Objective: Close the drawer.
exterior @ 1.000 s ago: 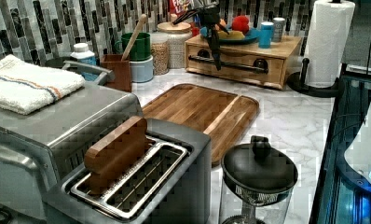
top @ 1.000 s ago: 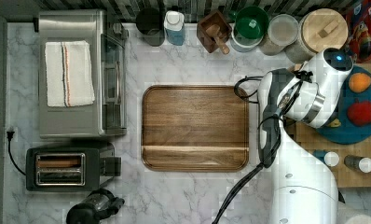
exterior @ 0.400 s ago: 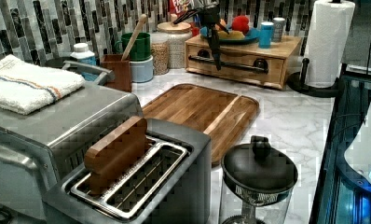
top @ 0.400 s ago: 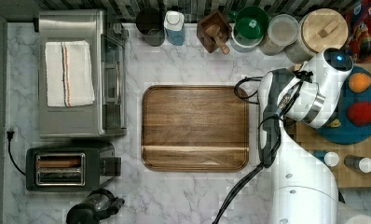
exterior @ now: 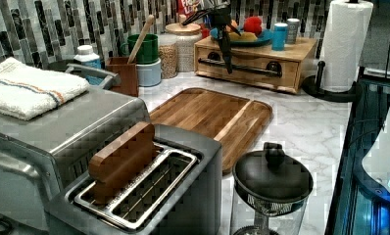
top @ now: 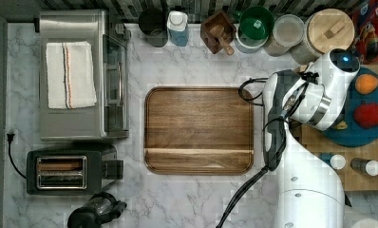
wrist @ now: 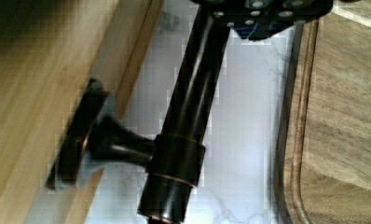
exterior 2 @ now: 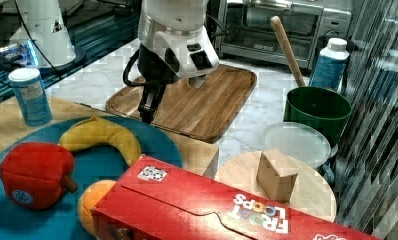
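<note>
Brown cutting board on the marble counter, just beside the pincer; toaster oven bearing a folded towel, and toaster, well apart beyond the board; blue plate with banana near the pincer.

In the top view, the cutting board sits mid-counter, with the toaster oven on the top view's left. The toaster is just below that, and the jars line the back wall.
</note>
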